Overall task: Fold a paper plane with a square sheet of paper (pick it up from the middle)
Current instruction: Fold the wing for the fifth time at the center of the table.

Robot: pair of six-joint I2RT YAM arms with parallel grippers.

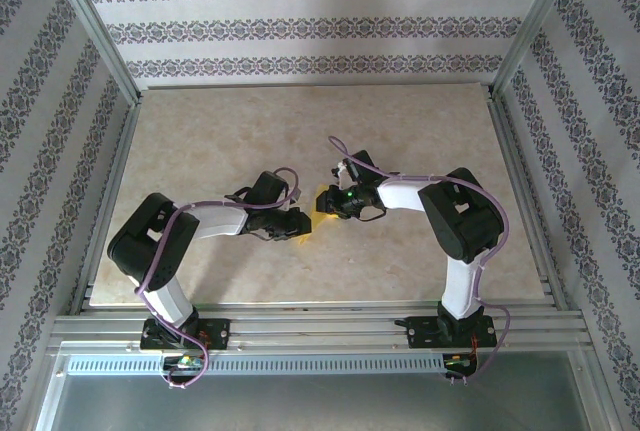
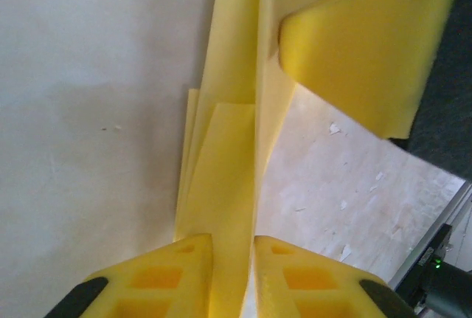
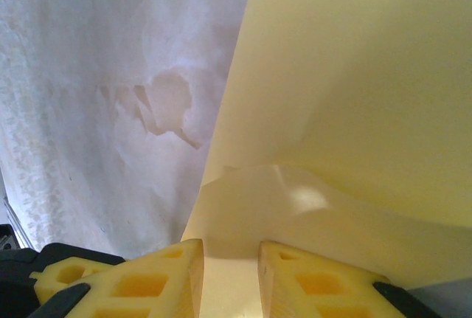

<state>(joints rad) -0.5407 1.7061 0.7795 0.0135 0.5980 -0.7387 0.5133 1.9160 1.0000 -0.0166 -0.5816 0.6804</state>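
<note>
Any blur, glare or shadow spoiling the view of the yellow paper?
Top external: evenly lit, but the yellow paper is a small, partly hidden sliver. Left wrist: reasonably sharp, folds clear. Right wrist: paper clear, glare patch on its curled lower part.

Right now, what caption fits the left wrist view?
Folded yellow paper sheet passing between the jaws of the left gripper, pale tabletop behind.

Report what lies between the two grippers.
The folded yellow paper fills the short gap between the left gripper and the right gripper. The top view shows this. In the left wrist view, the paper stretches ahead from the fingers.
</note>
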